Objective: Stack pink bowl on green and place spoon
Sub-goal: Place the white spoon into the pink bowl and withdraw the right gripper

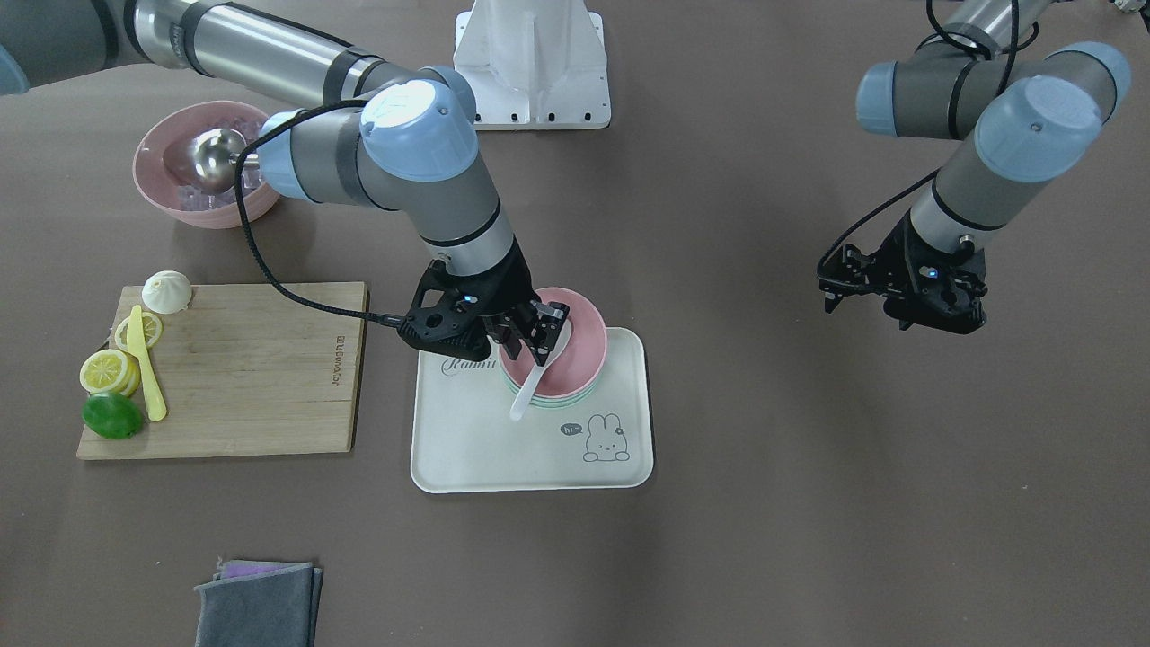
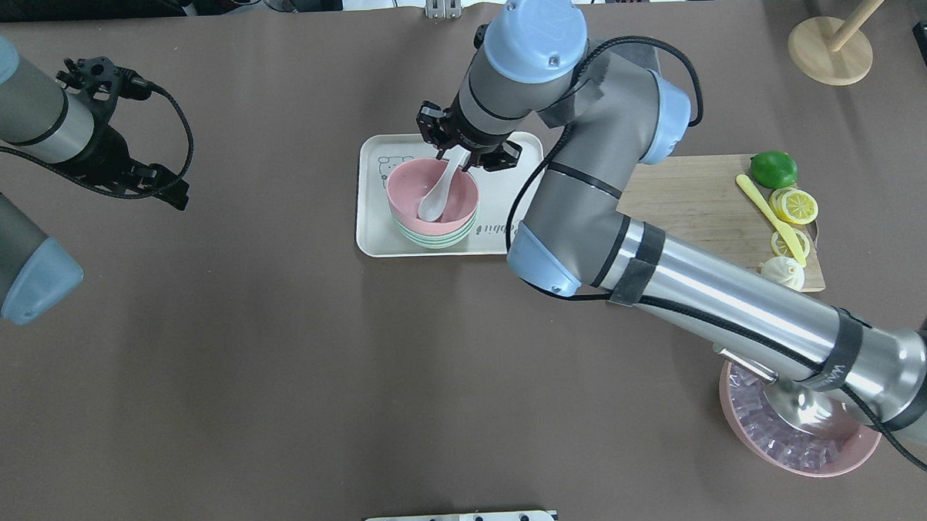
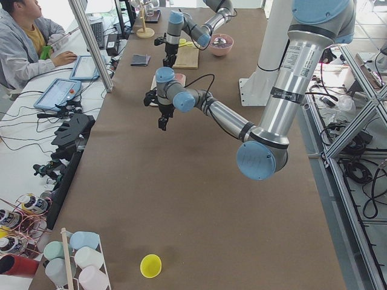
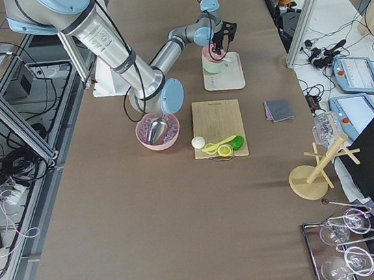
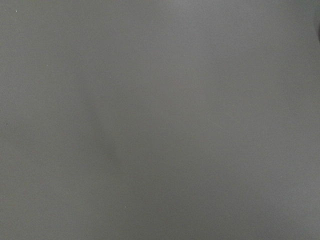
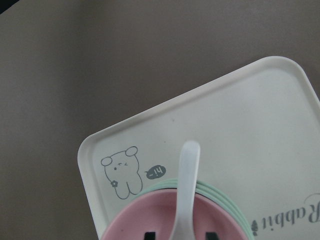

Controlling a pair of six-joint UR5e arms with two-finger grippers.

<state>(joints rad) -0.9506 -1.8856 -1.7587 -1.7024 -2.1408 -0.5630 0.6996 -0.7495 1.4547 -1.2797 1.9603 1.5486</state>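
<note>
1. Right claw (image 1: 532, 343) stood released, jaws apart astride the spoon (image 6: 185, 195), no contact that I saw
2. Spoon lay directly beneath, scoop in the pink bowl (image 1: 584, 346), handle running ahead past its rim
3. Pink bowl sat nested in the green bowl (image 2: 436, 240); I judged a straight lift next

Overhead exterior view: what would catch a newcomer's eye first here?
The pink bowl sits in the green bowl on the white tray mid-table, the white spoon in it and the right gripper just above. At right, a cutting board carries a lime and lemon slices; the left gripper hangs over the table at far left.
</note>
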